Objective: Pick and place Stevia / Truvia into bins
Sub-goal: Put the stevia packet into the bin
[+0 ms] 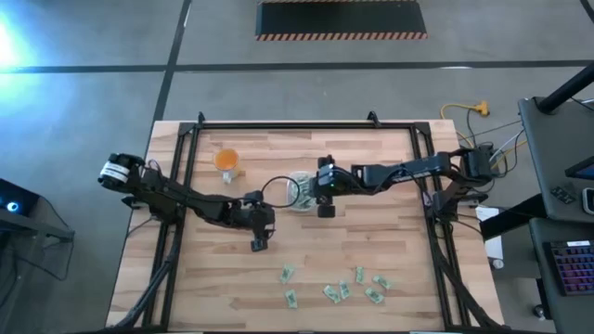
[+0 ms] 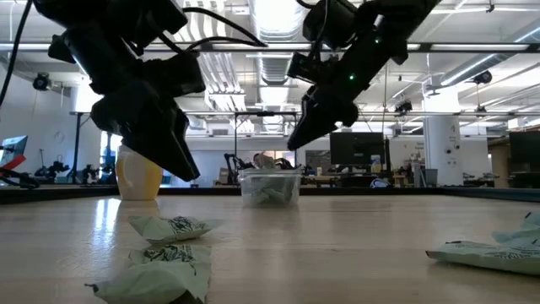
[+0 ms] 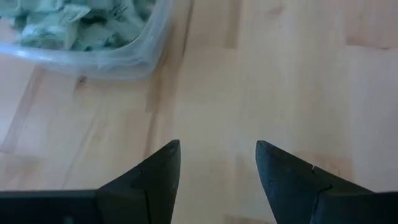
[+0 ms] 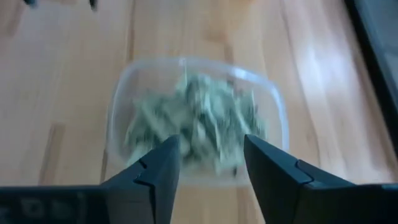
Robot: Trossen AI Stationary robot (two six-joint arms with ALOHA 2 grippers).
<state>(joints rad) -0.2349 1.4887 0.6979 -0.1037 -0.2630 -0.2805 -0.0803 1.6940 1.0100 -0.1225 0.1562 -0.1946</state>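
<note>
Right gripper (image 4: 208,165) hovering over clear container (image 4: 196,118) near tabletop centre, fingers parted, gripping nothing; container holding heap of sachets. Left gripper (image 3: 217,168) hanging beside container, fingers spread, empty. Loose sachets (image 1: 339,289) lying toward tabletop's front edge.

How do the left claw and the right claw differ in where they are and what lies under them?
The right claw hangs over the small clear plastic container of pale green and white paper sachets; the left claw is over bare wooden table beside that container. The right claw sits farther back in the high view. Both are open and empty.
</note>
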